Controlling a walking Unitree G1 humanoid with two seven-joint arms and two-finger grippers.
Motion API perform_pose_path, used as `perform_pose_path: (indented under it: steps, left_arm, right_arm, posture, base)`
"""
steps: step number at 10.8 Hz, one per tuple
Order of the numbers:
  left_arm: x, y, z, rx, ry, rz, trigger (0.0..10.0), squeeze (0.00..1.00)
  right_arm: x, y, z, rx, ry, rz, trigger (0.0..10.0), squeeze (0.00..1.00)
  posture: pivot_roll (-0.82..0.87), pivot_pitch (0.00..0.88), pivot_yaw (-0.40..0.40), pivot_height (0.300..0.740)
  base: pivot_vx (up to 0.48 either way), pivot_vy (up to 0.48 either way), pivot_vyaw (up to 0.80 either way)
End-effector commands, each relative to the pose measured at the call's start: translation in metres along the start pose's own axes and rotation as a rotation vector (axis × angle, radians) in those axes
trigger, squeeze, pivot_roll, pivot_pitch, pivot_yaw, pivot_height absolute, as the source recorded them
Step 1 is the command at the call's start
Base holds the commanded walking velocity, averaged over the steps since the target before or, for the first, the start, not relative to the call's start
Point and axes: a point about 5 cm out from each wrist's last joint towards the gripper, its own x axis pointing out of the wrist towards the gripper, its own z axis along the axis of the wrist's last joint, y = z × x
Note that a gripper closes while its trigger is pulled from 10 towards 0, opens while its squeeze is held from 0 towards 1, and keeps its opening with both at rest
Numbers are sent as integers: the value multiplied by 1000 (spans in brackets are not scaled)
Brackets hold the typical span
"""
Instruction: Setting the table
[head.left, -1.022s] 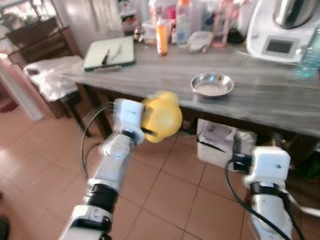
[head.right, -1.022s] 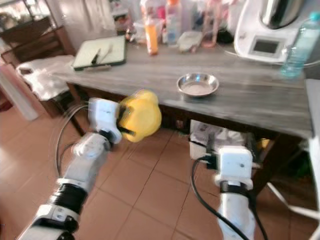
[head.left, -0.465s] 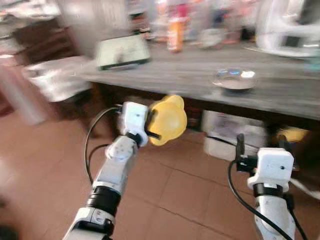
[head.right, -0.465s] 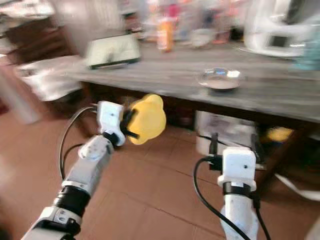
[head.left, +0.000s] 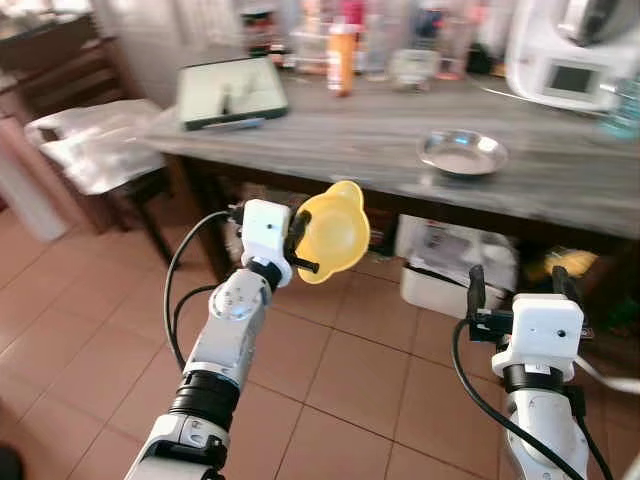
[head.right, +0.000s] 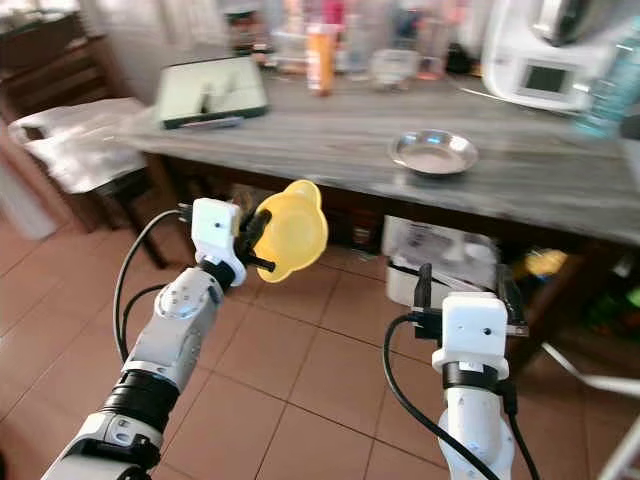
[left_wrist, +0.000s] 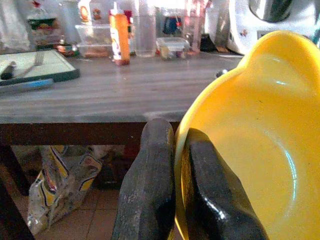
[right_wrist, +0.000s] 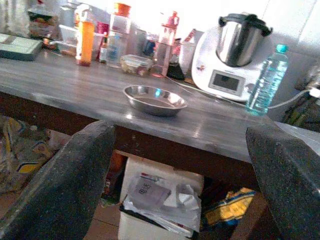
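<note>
While we close on the long grey tabletop (head.left: 400, 150), our left gripper (head.left: 297, 243) pinches the rim of the yellow bowl (head.left: 335, 232), one finger inside the rim and one outside, as the left wrist view shows plainly. The bowl hangs in the air in front of the tabletop's near edge and above the height of its surface, not yet over it.

What has changed in the last second is mostly our own standpoint: the head views have swung and steadied after a blurred stretch, and the bowl sits in the grip as before. Its hollow faces back toward us, tilted on edge rather than level.

Our right gripper (head.left: 521, 287) is held low at five o'clock with its fingers spread wide and nothing between them. Through that gap the right wrist view frames the steel dish (right_wrist: 155, 100), which sits on the tabletop at one o'clock, well apart from the yellow bowl. At eleven o'clock lies a green tray (head.left: 232, 91); bottles (head.left: 342, 55) crowd the far edge at twelve, and a white kitchen machine (head.left: 570, 55) stands at two.

We judge the carry nearly finished. What remains is to move the bowl forward over the edge, level it, and set it down on the bare stretch near the steel dish.
</note>
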Motion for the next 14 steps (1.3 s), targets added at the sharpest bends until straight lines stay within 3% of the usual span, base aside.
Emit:
perform_pose_path:
  steps: [1, 3, 7, 14]
  left_arm:
    - [1, -1, 8, -5, -37, -24, 10000, 0]
    - [-1, -6, 8, -32, -54, -67, 10000, 0]
    - [-2, -10, 8, -48, -50, -111, 10000, 0]
    - [-3, -9, 7, -44, -44, -113, 10000, 0]
  right_arm:
    - [0, -1, 6, -1, -19, -2, 10000, 0]
    - [0, -4, 6, -11, -20, -17, 10000, 0]
    - [-1, -3, 5, -13, -14, -25, 10000, 0]
    - [0, 1, 6, -28, -25, 1, 10000, 0]
  posture:
    - [13, 37, 71, 740]
    - [13, 39, 72, 740]
    - [11, 37, 76, 740]
    - [17, 35, 78, 740]
  base:
    - [0, 0, 0]
    - [141, 0, 0]
    - [338, 0, -647]
    - [364, 0, 72]
